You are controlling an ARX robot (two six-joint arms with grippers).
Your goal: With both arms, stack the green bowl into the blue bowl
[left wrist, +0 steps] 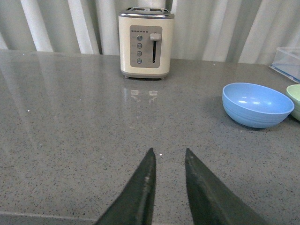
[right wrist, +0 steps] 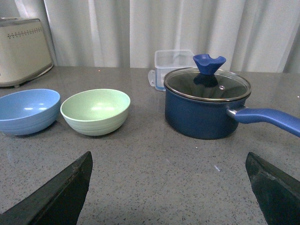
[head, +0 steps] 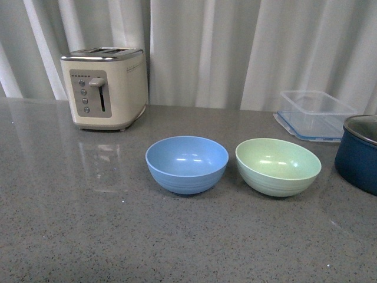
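The light blue bowl [head: 187, 164] and the pale green bowl [head: 278, 165] stand side by side, upright and empty, in the middle of the grey counter, the green one to the right. Neither arm shows in the front view. In the left wrist view my left gripper [left wrist: 168, 155] is partly open over bare counter, well short of the blue bowl [left wrist: 257, 104], with only a sliver of the green bowl [left wrist: 295, 99] at the frame edge. My right gripper [right wrist: 168, 161] is open wide and holds nothing; the green bowl [right wrist: 95, 111] and blue bowl [right wrist: 28, 110] lie ahead of it.
A cream toaster [head: 106, 87] stands at the back left before the white curtain. A clear lidded plastic container [head: 314, 114] sits at the back right. A dark navy pot [right wrist: 206, 102] with glass lid and long blue handle [right wrist: 267, 118] stands right of the green bowl.
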